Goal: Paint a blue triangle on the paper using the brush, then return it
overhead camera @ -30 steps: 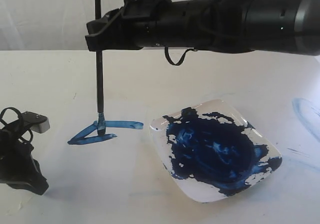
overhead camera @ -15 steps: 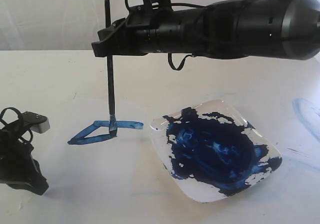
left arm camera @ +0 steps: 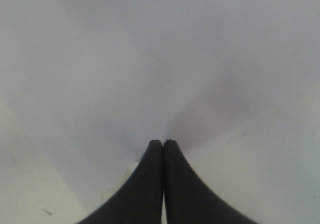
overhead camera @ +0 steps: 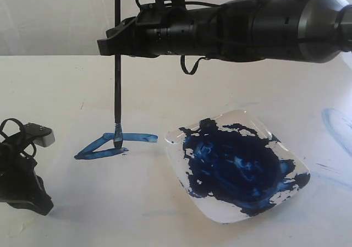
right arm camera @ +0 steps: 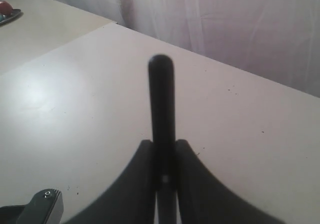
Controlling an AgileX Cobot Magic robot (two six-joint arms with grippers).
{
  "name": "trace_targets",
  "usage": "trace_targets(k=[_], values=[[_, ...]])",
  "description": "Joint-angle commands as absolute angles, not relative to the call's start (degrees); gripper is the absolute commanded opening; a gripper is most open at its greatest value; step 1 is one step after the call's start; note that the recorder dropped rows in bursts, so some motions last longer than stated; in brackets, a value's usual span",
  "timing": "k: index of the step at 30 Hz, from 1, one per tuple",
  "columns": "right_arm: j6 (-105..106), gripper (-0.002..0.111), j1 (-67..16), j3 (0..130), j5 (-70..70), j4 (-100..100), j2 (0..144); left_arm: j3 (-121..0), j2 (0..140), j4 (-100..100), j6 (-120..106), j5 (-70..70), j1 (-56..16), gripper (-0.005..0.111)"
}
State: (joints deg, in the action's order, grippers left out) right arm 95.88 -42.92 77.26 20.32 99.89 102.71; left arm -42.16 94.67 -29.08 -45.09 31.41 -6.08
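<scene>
Black brush stands upright, pinched between right fingers.

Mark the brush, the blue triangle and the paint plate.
brush (overhead camera: pixel 116 87), exterior view, on the black handle above the ferrule.
blue triangle (overhead camera: pixel 102 154), exterior view, on its lower stroke.
paint plate (overhead camera: pixel 258 129), exterior view, on a bare clear corner.
</scene>
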Motion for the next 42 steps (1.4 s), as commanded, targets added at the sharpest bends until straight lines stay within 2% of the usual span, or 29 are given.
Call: trace_targets(k=[1, 42], values=[[94.22, 0.000, -42.92, 78.29, 20.68, 99.95, 104.09, -41.76, 94.34, -29.87, -45.08, 32.77, -5.82, 0.000], [93.73, 0.000, -42.92, 78.06, 10.76, 99.95, 105.03, -41.76, 94.34, -29.87, -45.08, 32.87, -5.82, 0.000]])
